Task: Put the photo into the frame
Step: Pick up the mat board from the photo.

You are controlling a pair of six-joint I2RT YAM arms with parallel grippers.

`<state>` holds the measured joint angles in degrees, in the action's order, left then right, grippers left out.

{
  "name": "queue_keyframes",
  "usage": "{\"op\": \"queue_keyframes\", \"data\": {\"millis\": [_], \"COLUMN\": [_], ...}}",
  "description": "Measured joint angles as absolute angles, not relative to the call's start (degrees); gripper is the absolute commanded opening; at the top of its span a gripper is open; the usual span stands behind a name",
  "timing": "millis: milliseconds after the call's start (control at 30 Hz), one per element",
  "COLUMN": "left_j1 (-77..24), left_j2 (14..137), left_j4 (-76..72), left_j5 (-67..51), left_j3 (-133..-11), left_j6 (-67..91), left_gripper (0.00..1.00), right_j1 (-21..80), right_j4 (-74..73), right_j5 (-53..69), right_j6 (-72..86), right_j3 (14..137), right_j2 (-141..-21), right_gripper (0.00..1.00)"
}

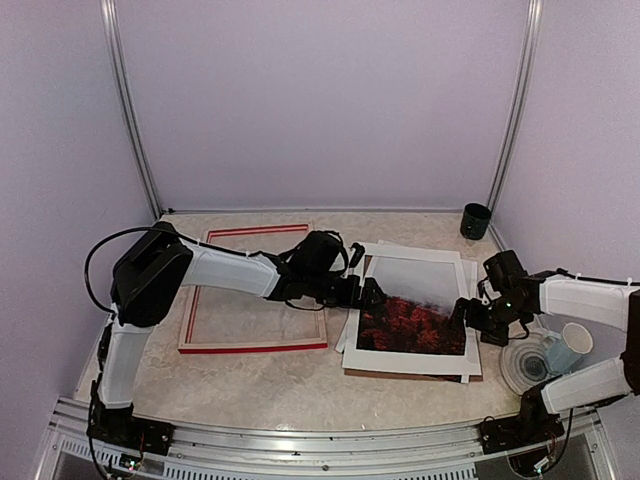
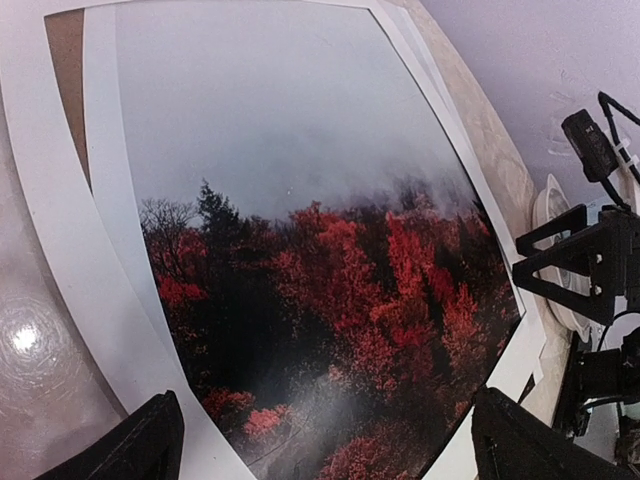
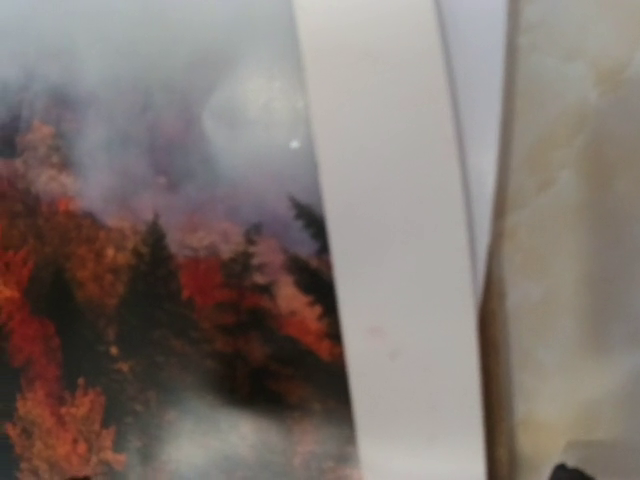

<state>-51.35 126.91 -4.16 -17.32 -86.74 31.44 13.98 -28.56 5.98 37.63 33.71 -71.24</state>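
Observation:
The photo [image 1: 415, 310], red autumn trees under grey mist with a white border, lies flat right of centre on white sheets and a brown panel. It fills the left wrist view [image 2: 300, 250] and shows blurred and very close in the right wrist view [image 3: 150, 300]. The red frame [image 1: 255, 290] lies flat at the left, under my left arm. My left gripper [image 1: 365, 292] is open over the photo's left edge, with its fingers [image 2: 130, 445] spread wide and nothing between them. My right gripper [image 1: 465, 312] is low at the photo's right edge; its jaws are hidden.
White mat sheets [image 1: 440, 255] and a brown hardboard panel [image 1: 410, 373] lie under the photo. A dark cup [image 1: 476, 220] stands at the back right. A pale blue mug [image 1: 565, 348] lies on a clear plate [image 1: 520, 372] by my right arm.

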Motion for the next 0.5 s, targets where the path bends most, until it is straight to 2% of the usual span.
{"op": "queue_keyframes", "data": {"millis": [500], "left_j1": [-51.5], "left_j2": [128.9], "left_j4": [-4.5], "left_j5": [-18.3], "left_j3": [-86.7], "left_j6": [31.6], "left_gripper": [0.99], "right_j1": [14.0], "right_j4": [-26.6], "right_j5": [8.0], "right_j6": [37.6], "right_j3": [33.7], "right_j2": [-71.2], "right_gripper": [0.99]}}
